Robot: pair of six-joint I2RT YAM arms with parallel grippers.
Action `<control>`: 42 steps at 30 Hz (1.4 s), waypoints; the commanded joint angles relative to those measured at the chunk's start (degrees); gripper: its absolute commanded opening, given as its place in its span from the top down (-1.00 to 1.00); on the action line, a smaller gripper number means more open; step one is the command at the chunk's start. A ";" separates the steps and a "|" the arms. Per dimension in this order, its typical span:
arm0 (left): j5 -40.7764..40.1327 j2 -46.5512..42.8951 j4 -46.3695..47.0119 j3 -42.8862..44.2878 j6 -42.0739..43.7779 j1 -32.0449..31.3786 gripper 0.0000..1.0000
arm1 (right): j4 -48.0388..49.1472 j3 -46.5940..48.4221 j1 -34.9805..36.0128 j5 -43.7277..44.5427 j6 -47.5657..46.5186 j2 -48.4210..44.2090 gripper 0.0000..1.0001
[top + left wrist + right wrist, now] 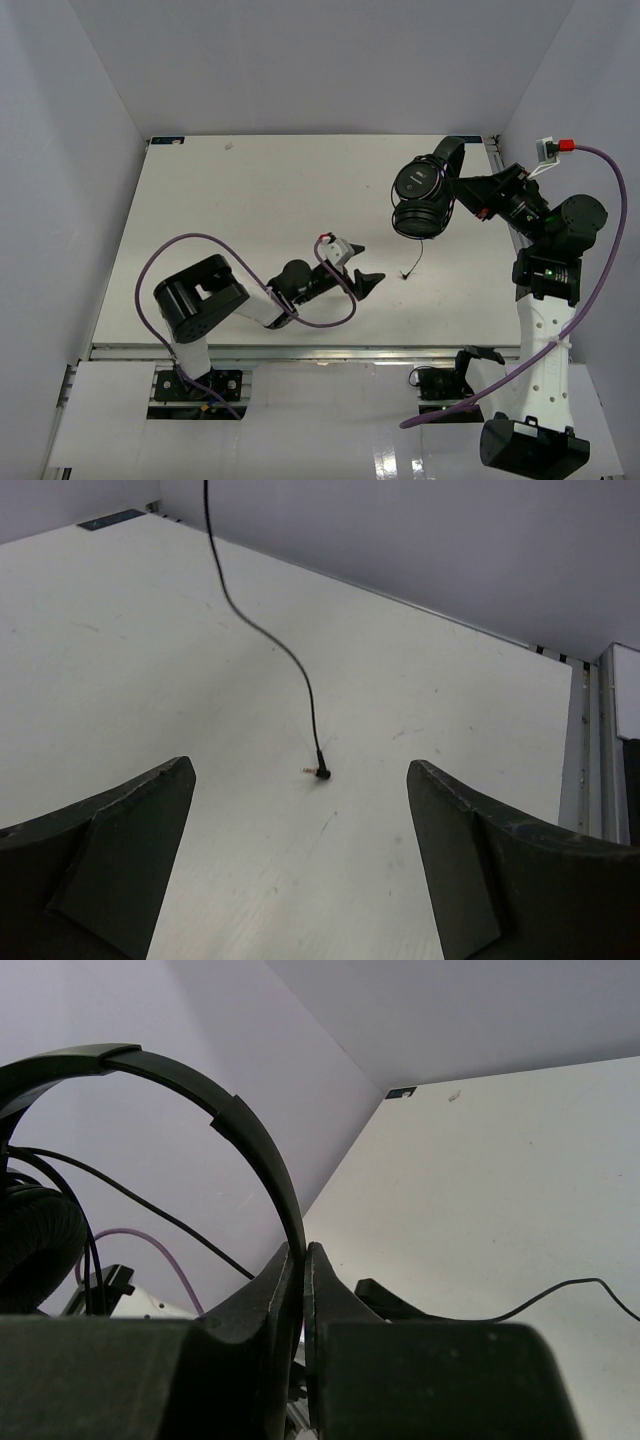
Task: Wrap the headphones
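Note:
The black headphones [420,195] hang in the air over the table's back right, earcups stacked together. My right gripper [463,190] is shut on their thin headband [250,1135], which runs up out of the closed jaws in the right wrist view; one earcup [35,1245] shows at the left edge there. The thin black cord [285,650] drops from the headphones to the table, and its plug [320,772] lies on the surface [405,275]. My left gripper [370,283] is open and empty, low over the table, with the plug lying just beyond its spread fingertips [170,780].
Thick purple robot cables loop beside the left arm [160,260] and round the right arm [612,220]. White walls close in the table [250,200] at the back and both sides. A metal rail [300,350] runs along the near edge.

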 commanded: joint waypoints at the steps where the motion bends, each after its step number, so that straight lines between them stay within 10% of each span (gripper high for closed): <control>1: 3.57 5.03 0.30 8.60 -0.96 -0.02 -0.96 | 3.14 1.50 -0.29 -0.57 2.79 -1.49 0.85; 14: -11.64 16.43 -8.58 26.75 0.93 1.13 -0.88 | 4.89 -0.35 -0.30 -2.65 5.85 -3.48 0.85; 31: 14.45 2.31 0.02 5.44 -0.76 -0.78 -0.77 | 6.40 -1.34 -0.30 -2.15 6.42 -3.55 0.85; 42: -0.12 2.24 4.69 1.80 -1.05 1.22 -0.91 | 5.42 -1.23 -0.21 -2.51 6.24 -4.58 0.85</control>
